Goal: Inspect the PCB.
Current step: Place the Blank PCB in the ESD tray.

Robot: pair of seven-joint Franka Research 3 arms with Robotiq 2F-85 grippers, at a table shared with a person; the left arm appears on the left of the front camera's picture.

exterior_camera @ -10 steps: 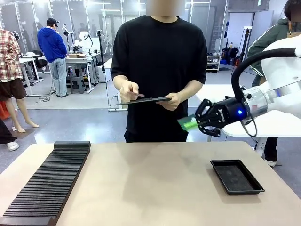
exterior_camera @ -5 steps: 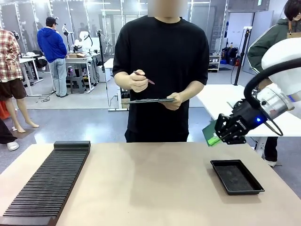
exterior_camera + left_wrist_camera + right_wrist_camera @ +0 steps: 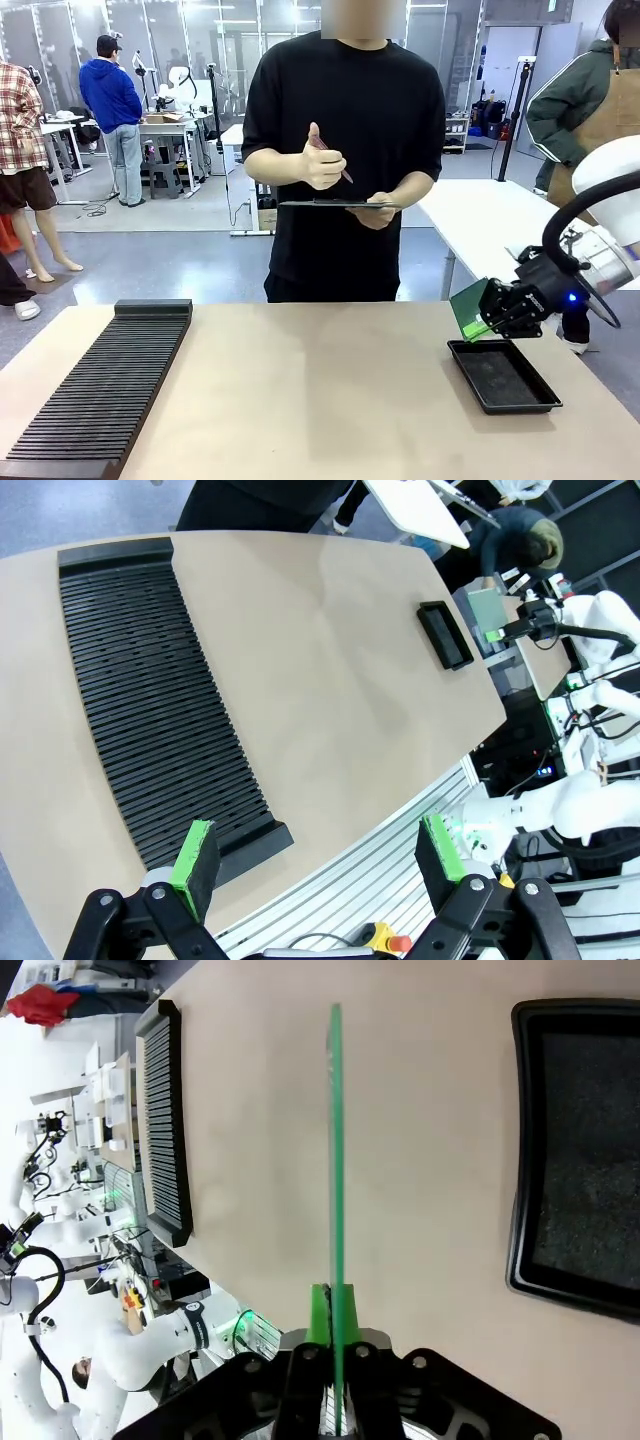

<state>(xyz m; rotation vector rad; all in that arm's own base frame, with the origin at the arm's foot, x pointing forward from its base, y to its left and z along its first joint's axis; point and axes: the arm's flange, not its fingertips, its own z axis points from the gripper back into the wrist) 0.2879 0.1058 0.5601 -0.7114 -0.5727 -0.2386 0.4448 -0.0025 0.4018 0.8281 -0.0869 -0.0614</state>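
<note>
My right gripper (image 3: 487,318) is shut on the lower edge of the PCB (image 3: 466,309), a thin green board held tilted just above the far left corner of the black tray (image 3: 503,376). The right wrist view shows the PCB (image 3: 335,1150) edge-on, rising from the shut green pads (image 3: 318,1310), with the tabletop behind it and the tray (image 3: 590,1160) to one side. High over the near left of the table, my left gripper (image 3: 325,855) is open and holds nothing. From there the PCB (image 3: 487,607) appears far off, beyond the tray (image 3: 445,635).
A long black slotted rack (image 3: 105,385) lies along the table's left side. Across the table a person holds a dark clipboard (image 3: 340,204) in one hand and gives a thumbs-up with the other hand (image 3: 322,160), which holds a pen. A white table stands behind my right arm.
My right gripper carried the PCB right and downward, from in front of the person to just above the tray. The person's hand rose from the clipboard into a thumbs-up.
</note>
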